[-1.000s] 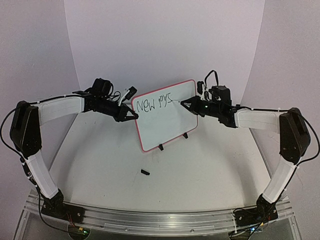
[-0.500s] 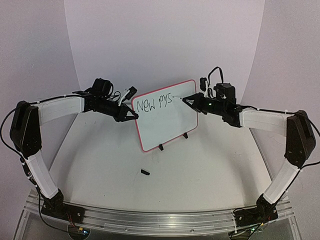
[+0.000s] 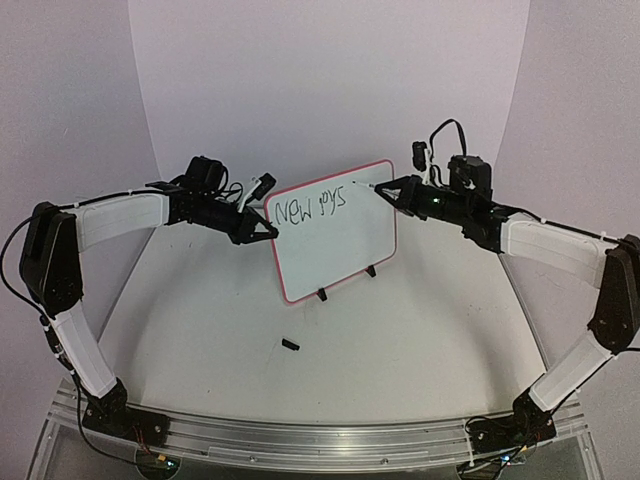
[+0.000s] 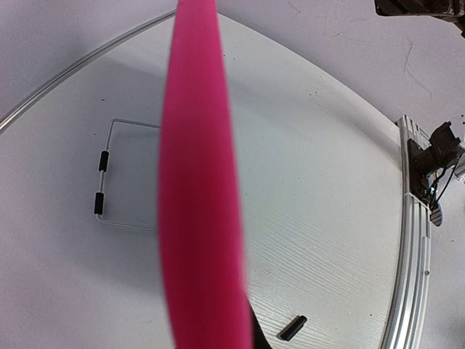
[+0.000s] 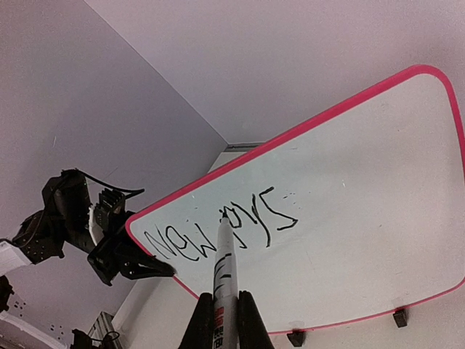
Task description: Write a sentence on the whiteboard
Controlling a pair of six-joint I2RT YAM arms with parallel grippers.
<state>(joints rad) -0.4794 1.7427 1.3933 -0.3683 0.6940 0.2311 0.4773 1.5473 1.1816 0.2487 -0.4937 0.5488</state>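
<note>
While upright, whiteboard (image 3: 335, 250) tight in left tool (image 3: 267, 229), marker (image 5: 224, 265) tight in right tool (image 5: 223, 302)

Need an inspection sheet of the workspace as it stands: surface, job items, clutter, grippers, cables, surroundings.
Surface: white table, the board stands on it mid-table.
Job's things: whiteboard upright on black feet; sentence is one row of black letters beginning "NEW".
Clutter: small black piece lying in front of the board, perhaps a pen cap.
Grippers: left gripper shut on the whiteboard's left edge; right gripper shut on marker pen, tip near the board's upper right, contact cannot be told.
Cables: black cable loop above the right wrist, apart from the board.
Surroundings: pale backdrop; metal rail at the near edge.
</note>
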